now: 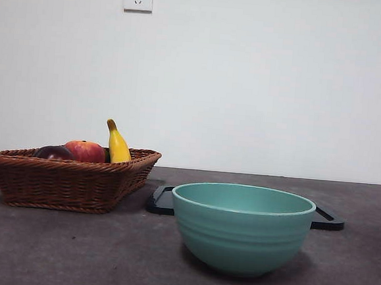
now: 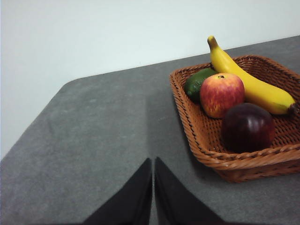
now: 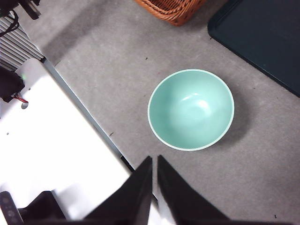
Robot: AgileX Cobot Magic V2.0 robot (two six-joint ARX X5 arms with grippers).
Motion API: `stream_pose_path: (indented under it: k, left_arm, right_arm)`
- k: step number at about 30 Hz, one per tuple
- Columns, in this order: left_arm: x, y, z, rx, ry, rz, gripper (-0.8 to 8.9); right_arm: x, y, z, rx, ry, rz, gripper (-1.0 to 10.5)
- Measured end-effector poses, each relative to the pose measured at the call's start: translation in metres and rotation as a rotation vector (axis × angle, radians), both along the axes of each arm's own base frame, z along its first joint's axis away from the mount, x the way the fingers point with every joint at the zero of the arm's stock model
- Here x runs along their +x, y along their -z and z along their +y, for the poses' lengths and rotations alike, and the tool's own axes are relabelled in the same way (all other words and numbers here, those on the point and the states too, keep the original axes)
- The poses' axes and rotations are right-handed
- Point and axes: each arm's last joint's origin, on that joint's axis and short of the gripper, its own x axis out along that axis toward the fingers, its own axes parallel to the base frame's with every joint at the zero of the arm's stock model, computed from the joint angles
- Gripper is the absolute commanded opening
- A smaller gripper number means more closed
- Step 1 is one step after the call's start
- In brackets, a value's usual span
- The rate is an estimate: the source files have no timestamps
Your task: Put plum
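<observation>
The plum (image 2: 248,126), dark maroon and glossy, lies in the brown wicker basket (image 2: 243,161); in the front view the plum (image 1: 53,152) peeks over the basket rim (image 1: 70,166) at the left. My left gripper (image 2: 153,164) is shut and empty, above the bare table beside the basket. My right gripper (image 3: 154,161) is shut and empty, high above the table near the empty teal bowl (image 3: 191,109). The bowl (image 1: 241,227) stands near the front in the front view. Neither arm shows in the front view.
The basket also holds a red-orange apple (image 2: 221,93), a yellow banana (image 2: 248,82) and a green fruit (image 2: 196,82). A dark tray (image 1: 162,200) lies behind the bowl and shows in the right wrist view (image 3: 265,35). A white robot base (image 3: 51,154) borders the table's edge.
</observation>
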Motion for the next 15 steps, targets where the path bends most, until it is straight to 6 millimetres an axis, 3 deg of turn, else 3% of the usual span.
stream_pose_path:
  k: [15]
  left_arm:
    - [-0.0006,0.0050,0.0004,-0.019,-0.007,0.052,0.07]
  right_arm:
    - [0.0001,-0.0001,0.0001,0.001,0.000,-0.002,0.1]
